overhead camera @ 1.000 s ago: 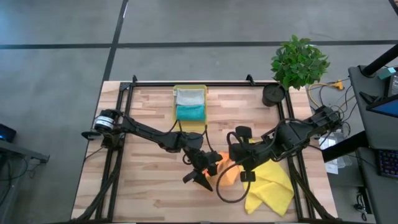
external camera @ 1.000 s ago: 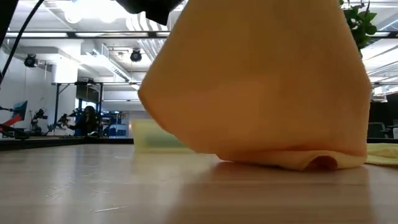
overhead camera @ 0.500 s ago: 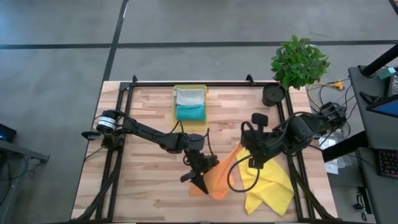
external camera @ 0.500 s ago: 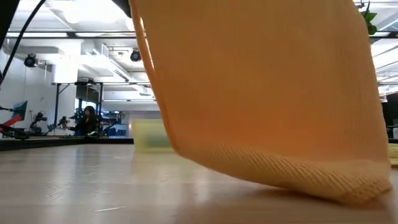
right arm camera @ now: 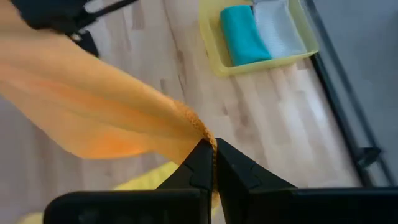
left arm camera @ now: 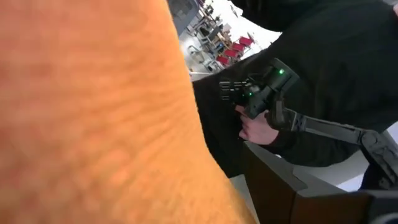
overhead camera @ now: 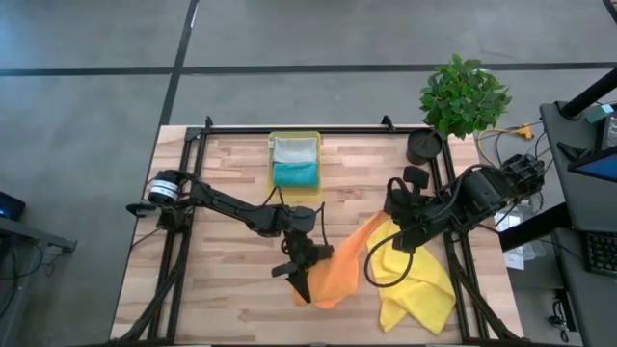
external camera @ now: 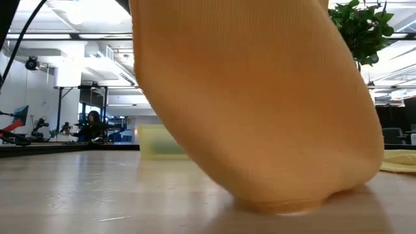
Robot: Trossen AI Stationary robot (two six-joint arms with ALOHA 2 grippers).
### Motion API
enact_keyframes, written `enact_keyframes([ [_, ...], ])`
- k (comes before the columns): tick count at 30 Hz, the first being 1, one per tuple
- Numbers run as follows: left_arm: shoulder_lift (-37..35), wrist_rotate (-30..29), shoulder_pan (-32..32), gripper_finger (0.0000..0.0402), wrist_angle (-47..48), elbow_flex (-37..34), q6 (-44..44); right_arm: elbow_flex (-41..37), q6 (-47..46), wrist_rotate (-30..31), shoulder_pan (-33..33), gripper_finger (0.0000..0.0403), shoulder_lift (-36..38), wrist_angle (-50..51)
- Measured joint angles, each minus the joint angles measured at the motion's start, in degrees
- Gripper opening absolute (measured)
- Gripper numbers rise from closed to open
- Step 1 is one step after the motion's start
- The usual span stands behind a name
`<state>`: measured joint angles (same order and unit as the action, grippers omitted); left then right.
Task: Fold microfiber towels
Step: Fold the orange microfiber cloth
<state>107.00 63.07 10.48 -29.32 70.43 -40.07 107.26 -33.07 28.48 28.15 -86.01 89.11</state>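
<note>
The orange towel stretches in a long slant from my right gripper, which is shut on its upper end, down to my left gripper at its lower left edge. Orange cloth fills most of the left wrist view and hides part of that gripper. The larger yellow towel lies crumpled on the table at the near right, partly under the orange one. The grey towel and the teal towel lie folded in the yellow tray. My right gripper pinches a bunched corner of the orange towel between its two fingers. The fingers slant down from the table's right side. The towel hangs away from them toward the left arm, and its lower fold rests on the table.
The tray stands at the far middle of the table. A potted plant and a dark round thing are at the far right corner. Beyond the table, a person in dark clothes holds a handle.
My right gripper has gone up and toward the table's far right with the orange towel's corner. The towel, bunched between the arms before, is now drawn out into a long slanting sheet. My left gripper has moved a little to the left and rolled at the wrist.
</note>
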Motion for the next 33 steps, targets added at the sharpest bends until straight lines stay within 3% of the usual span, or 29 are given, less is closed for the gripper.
enact_keyframes([
  [8,-6.58,-2.64,-3.64,0.0120,2.62,-1.87,2.64,-1.41,-1.43,-3.37,5.56,0.0008,-4.80,-5.53],
  [11,-11.76,-7.24,-5.57,0.0106,11.13,-3.94,9.07,-2.47,-1.42,-2.66,6.72,0.0008,-6.36,-5.31],
  [14,-17.55,-14.11,-7.04,0.0067,27.26,-4.48,20.17,-3.08,-1.41,-1.22,6.71,0.0008,-7.34,-4.78],
  [17,-23.16,-25.37,-7.77,0.0015,43.90,-4.46,29.81,-3.26,-1.15,2.17,6.26,0.0008,-7.30,-1.96],
  [21,-31.13,-48.53,-8.00,0.0010,57.62,-4.46,34.53,-3.32,1.71,9.04,4.20,0.0008,-6.07,1.00],
  [25,-38.75,-68.10,-8.43,0.0003,62.76,-4.46,34.96,-3.32,7.12,13.73,-1.06,0.0008,-2.63,-0.13],
  [29,-46.02,-79.53,-10.00,0.0001,62.73,-4.44,36.81,-3.32,13.45,15.44,-7.81,0.0008,0.53,-1.46],
  [33,-51.40,-89.23,-11.36,0.0000,62.65,-3.34,38.82,-2.85,22.16,21.05,-13.22,0.0008,3.65,-6.77],
])
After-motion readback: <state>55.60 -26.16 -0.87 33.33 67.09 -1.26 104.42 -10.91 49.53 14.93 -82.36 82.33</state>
